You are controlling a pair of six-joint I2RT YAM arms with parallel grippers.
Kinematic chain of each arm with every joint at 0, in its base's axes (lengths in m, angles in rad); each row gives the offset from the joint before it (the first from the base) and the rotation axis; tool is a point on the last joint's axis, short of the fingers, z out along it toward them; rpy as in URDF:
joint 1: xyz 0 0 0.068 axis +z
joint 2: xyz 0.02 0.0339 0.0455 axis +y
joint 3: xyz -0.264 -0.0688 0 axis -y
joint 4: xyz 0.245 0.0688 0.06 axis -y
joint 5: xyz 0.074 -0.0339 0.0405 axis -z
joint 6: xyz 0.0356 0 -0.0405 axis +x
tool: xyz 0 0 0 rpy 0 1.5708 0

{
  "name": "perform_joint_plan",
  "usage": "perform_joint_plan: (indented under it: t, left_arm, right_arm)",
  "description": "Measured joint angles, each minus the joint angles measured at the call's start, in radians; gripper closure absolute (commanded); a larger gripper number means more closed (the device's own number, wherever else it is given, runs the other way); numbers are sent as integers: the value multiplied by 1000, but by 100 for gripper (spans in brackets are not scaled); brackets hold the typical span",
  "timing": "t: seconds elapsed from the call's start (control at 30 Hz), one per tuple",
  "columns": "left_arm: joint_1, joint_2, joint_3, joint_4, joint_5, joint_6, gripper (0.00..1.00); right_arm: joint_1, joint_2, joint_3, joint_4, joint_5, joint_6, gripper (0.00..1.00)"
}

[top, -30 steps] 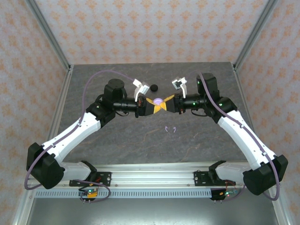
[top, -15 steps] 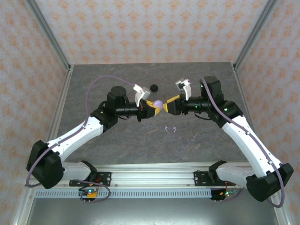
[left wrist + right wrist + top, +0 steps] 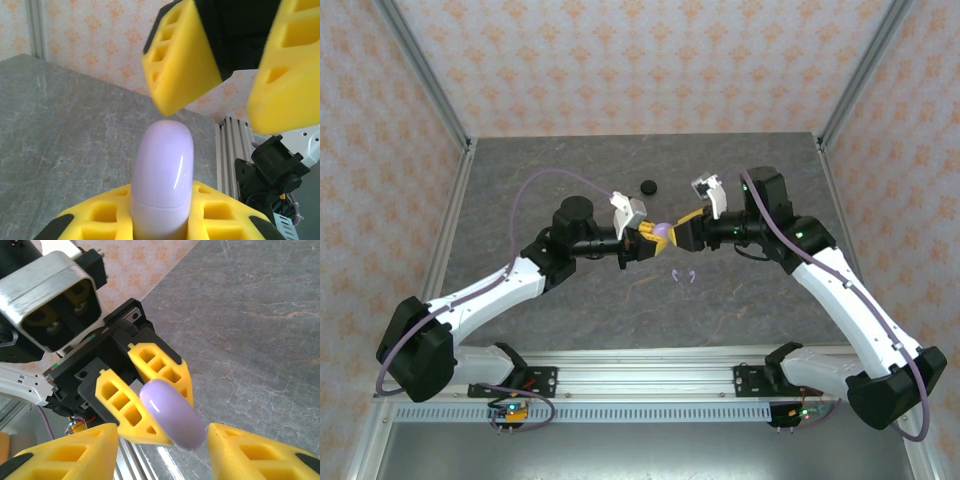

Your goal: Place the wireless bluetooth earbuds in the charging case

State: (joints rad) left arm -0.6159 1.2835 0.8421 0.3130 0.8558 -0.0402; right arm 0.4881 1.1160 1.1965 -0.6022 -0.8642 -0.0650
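You're looking at a glossy, pale lavender charging case [image 3: 162, 175]. Your left hand [image 3: 150, 395] and right hand [image 3: 232, 75] wear bright yellow pads on black. The counter [image 3: 570, 310] is grey and faintly marbled, and the walls [image 3: 620, 60] are pale pink with orange floral motifs. At upper centre of the top view is a black case [image 3: 646, 185]; the mid-frame earbuds [image 3: 676, 274] are lavender.

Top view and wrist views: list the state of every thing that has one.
lavender case: closed, held off the table.
left gripper: shut on the lavender case.
right gripper: open, fingers either side of the lavender case, not touching.
lavender earbuds: loose on the table.
black case: on the table, lid unclear.
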Motion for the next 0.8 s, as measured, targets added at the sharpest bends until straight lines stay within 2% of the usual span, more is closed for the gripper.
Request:
perform_joint_plan:
  t: [0.27,0.8]
  left_arm:
    - [-4,-6,-2,18,-1,24,97]
    - [-20,-20,-17,-27,-27,74,97]
  right_arm:
    - [5,30,0,-12,14,-7,48]
    - [11,33,0,12,158,40,48]
